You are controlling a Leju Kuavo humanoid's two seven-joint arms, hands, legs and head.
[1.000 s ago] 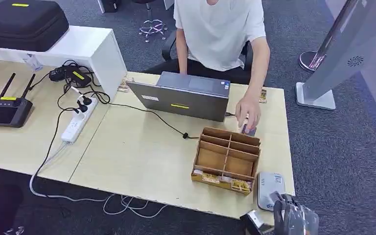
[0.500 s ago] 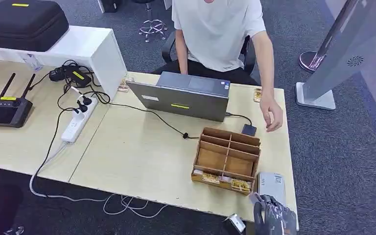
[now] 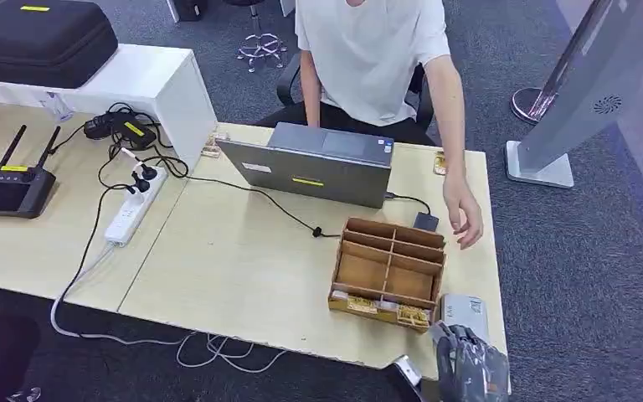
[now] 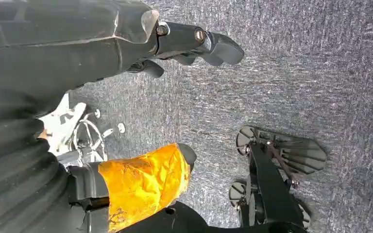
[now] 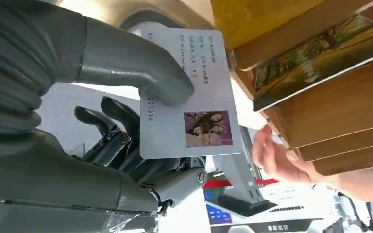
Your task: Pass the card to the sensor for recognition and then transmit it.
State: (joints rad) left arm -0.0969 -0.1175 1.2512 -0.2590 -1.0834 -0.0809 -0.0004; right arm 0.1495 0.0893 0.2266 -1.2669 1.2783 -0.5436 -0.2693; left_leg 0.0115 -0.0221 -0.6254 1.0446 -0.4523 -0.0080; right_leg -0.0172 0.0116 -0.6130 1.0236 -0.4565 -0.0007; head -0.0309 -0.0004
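card point(image 5: 189, 92) pinched by right hand point(image 5: 126, 116) beside wooden organiser point(image 5: 320, 92).

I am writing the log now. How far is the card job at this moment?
Done: the right hand already holds the card, thumb pressed on its face. In hand: it hovers by the grey sensor beside the wooden organizer. Left: recognition, then passing it on; the person's hand waits nearby.

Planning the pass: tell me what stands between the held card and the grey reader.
Nothing visible. The right hand holds the card short of the grey reader; the wooden organizer stands beside it, not between.
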